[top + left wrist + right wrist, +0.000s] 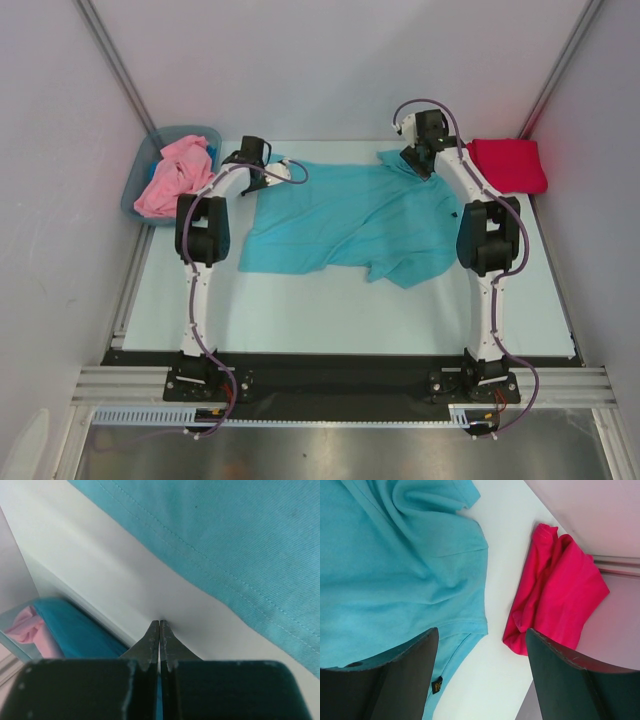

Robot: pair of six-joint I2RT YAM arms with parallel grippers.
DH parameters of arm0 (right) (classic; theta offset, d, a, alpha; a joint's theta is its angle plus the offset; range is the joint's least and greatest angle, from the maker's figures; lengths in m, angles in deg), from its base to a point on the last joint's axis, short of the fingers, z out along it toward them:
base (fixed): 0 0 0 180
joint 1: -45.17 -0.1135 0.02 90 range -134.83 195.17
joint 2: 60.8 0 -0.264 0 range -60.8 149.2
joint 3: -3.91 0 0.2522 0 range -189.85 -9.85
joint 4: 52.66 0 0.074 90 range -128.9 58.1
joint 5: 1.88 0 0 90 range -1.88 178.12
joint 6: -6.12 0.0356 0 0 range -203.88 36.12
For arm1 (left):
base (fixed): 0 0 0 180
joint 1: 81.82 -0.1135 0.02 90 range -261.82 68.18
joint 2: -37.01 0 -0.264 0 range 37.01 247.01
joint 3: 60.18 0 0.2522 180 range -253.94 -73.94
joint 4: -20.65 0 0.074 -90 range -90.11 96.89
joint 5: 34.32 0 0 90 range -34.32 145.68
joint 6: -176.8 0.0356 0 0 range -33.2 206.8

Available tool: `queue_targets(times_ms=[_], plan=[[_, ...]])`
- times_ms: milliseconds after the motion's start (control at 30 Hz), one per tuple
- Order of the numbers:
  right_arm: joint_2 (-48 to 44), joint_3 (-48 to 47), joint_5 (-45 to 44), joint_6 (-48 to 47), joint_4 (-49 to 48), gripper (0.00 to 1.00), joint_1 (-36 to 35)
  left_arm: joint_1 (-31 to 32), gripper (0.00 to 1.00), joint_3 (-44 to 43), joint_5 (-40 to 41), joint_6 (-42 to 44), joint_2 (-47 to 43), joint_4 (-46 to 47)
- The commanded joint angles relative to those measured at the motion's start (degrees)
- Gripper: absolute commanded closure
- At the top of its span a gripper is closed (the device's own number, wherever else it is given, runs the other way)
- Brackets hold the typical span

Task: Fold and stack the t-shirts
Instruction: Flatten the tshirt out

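Left claw [159, 625] is pinched fully shut with nothing in it, tips at the bare table [100, 555] right beside the hem of the teal shirt [240, 540]. Right claw [480, 635] gapes wide and empty above that shirt's edge. The red shirt [560, 595] lies near it, and the pink shirt [175, 175] sits in the bin [195, 130].

The 1st shirt [340, 215] lies spread across the middle of the bench [300, 310]. The 2nd shirt [510, 165] sits at the far right corner, apart from it. The 3rd shirt [175, 175] lies in the bin [130, 195] at the far left corner. The left hand [250, 152] is just beside the 1st shirt's far left corner, and the right hand [415, 160] is above its far right part.
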Motion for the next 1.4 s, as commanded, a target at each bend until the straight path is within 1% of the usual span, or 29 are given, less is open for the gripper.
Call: queue_targets(times_ms=[0, 167, 367, 600, 800, 933, 1133, 1367], plan=[[-0.6, -2.5, 0.4, 1.0, -0.1, 0.23, 0.3, -0.4, 1.0, -1.2, -2.2, -2.0, 0.1, -4.0], [-0.7, -1.7, 0.4, 1.7, -0.3, 0.23, 0.4, 0.4, 1.0, -4.2, -6.9, -5.0, -3.8, -3.0], [-0.6, -1.7, -0.1, 1.1, -0.6, 0.24, 0.4, 3.0, 1.0, -2.9, -10.4, -6.8, -6.9, 3.8], [0.2, -1.7, -0.5, 1.0, -0.8, 0.24, 0.4, 5.4, 1.0, -4.5, -11.4, -8.8, -4.0, 11.0], [0.4, -1.8, -0.6, 0.9, -0.8, 0.23, 0.4, 5.9, 1.0, -6.0, -7.5, -8.7, 0.9, 16.1], [0.3, -1.7, -0.5, 1.0, -0.5, 0.23, 0.4, 5.8, 1.0, -7.2, -7.7, -8.4, 3.2, 16.4], [0.7, -2.0, -0.6, 1.1, -0.6, 0.23, 0.4, 5.8, 1.0, -8.0, -9.6, -7.0, 4.1, 14.1], [0.8, -2.0, -0.4, 1.5, -0.5, 0.23, 0.0, 5.8, 1.0, -7.4, -8.1, -4.9, 5.6, 12.7]])
